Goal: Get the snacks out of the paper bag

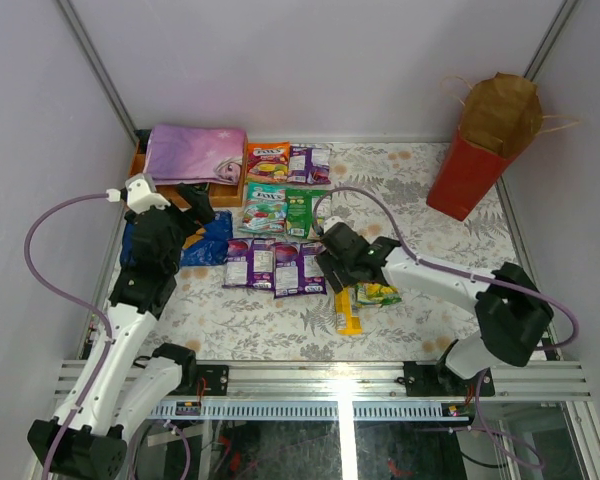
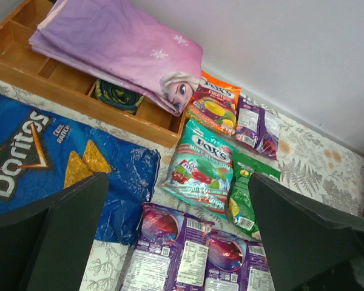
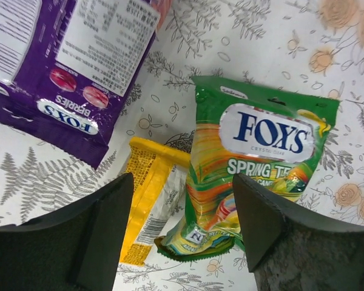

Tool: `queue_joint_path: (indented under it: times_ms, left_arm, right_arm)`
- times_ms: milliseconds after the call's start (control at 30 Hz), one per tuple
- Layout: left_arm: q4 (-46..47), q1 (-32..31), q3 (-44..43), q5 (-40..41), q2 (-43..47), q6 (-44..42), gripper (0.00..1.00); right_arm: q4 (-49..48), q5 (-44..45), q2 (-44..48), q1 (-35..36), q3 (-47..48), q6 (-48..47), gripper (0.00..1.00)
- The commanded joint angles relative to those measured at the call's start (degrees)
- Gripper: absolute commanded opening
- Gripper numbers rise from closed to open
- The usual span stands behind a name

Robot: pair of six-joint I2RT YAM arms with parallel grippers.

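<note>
Snacks (image 1: 275,268) lie spread across the flowered surface (image 1: 420,180) — apparently all unpacked — while the red paper bag (image 1: 485,140) stands open-mouthed in the far right corner. Right fingers (image 3: 103,236) hang released above the green packet (image 3: 255,163) and yellow packet (image 3: 148,200); left fingers (image 2: 60,236) gape empty too. Next, I'd judge, comes gripping the green packet.

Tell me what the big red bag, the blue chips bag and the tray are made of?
The red bag looks like stiff paper: matte, creased, brown inside. The blue chips bag seems to be thin plastic film, shiny and wrinkled with glare. The tray is probably wood: smooth, orange-brown, with thin dividers.
</note>
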State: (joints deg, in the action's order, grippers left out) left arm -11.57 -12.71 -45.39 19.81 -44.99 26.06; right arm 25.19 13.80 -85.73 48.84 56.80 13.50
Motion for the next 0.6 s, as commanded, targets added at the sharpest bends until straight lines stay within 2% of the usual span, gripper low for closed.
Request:
queue_joint_path:
  times_ms: [0,233,300,333,400,567]
  left_arm:
    - [1.5,0.3,2.4,0.7,1.2,-0.6,1.00]
    - [1.7,0.3,2.1,-1.4,-0.1,-0.2,1.00]
    - [1.9,0.3,2.4,-2.8,-0.7,0.7,1.00]
    - [2.2,0.3,2.6,-3.8,-0.9,1.2,1.00]
    - [2.8,0.3,3.1,-5.9,-1.2,2.2,1.00]
    - [4.0,0.3,4.1,-9.4,-1.6,3.8,1.00]
  right_arm:
    - [1.8,5.3,-3.9,1.9,2.2,-2.1,0.70]
    - [3.8,12.7,-12.7,3.6,5.8,-4.1,0.66]
    - [3.8,13.9,-14.1,3.6,6.6,-4.6,0.62]
    - [3.8,15.3,-14.6,3.6,7.0,-4.8,0.57]
    - [3.6,17.8,-15.2,3.7,7.7,-5.1,0.39]
    - [2.9,25.4,-17.4,3.5,10.2,-7.3,0.15]
